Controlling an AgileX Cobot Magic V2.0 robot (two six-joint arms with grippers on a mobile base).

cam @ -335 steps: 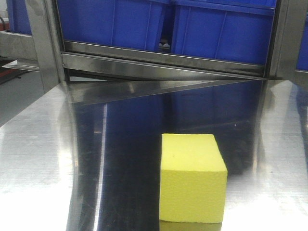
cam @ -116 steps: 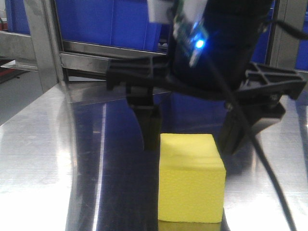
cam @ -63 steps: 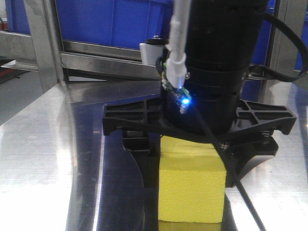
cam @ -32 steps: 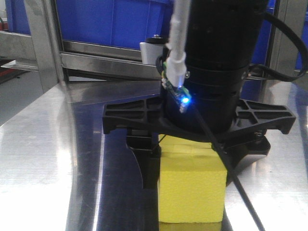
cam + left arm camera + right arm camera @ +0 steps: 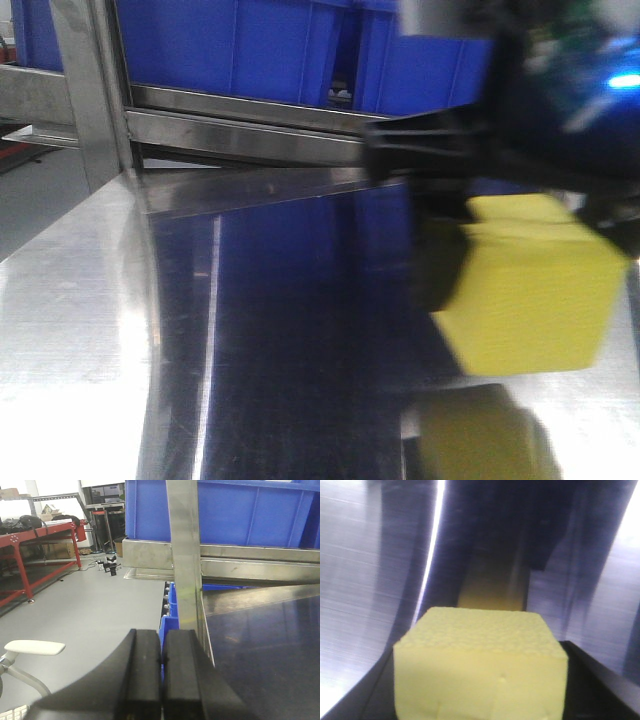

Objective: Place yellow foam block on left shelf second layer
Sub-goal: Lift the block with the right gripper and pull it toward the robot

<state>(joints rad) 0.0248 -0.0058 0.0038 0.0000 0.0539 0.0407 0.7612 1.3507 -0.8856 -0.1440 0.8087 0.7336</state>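
The yellow foam block hangs blurred above the steel table at the right of the front view, tilted, its yellow reflection below it. My right gripper is shut on it, black fingers against its sides. In the right wrist view the yellow foam block fills the space between the dark fingers of the right gripper. My left gripper is shut with nothing in it, off the table's left edge. A steel shelf frame stands behind; which layer is the second I cannot tell.
Blue plastic bins sit on the shelf rail behind the shiny steel table. A steel upright rises just ahead of the left gripper. Further left are grey floor, a red workbench and a white chair arm.
The right gripper has lifted the yellow foam block off the table and carried it up and to the right. Before that it came down over the block and closed on it.
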